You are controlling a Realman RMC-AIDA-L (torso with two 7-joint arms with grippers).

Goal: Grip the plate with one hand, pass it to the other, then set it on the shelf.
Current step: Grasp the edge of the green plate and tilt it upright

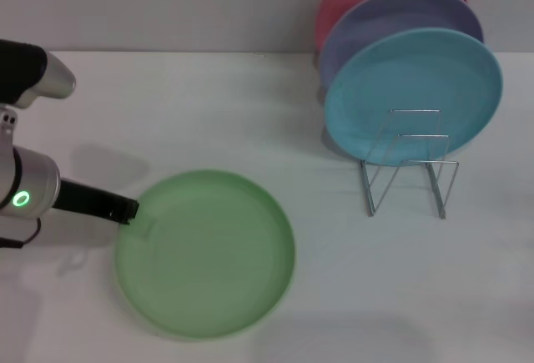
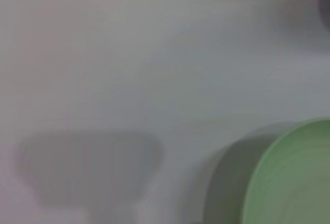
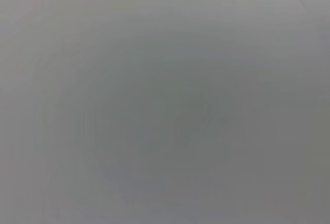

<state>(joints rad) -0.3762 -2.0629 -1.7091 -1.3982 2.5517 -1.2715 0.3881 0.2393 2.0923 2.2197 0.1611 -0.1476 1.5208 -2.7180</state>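
The left hand (image 1: 129, 210) sits at the far-left rim of the green plate (image 1: 205, 253), which lies flat on the counter (image 1: 209, 104), spreading away from its tip toward the rack (image 1: 409, 163). Whether it is spread or pinching, I cannot tell. The right hand is out of sight.

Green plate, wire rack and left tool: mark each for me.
Green plate (image 1: 209, 254): head view, middle of its flat face.
Wire rack (image 1: 409, 171): head view, front upright loop.
Left tool (image 1: 129, 209): head view, black tip at the plate's left rim.
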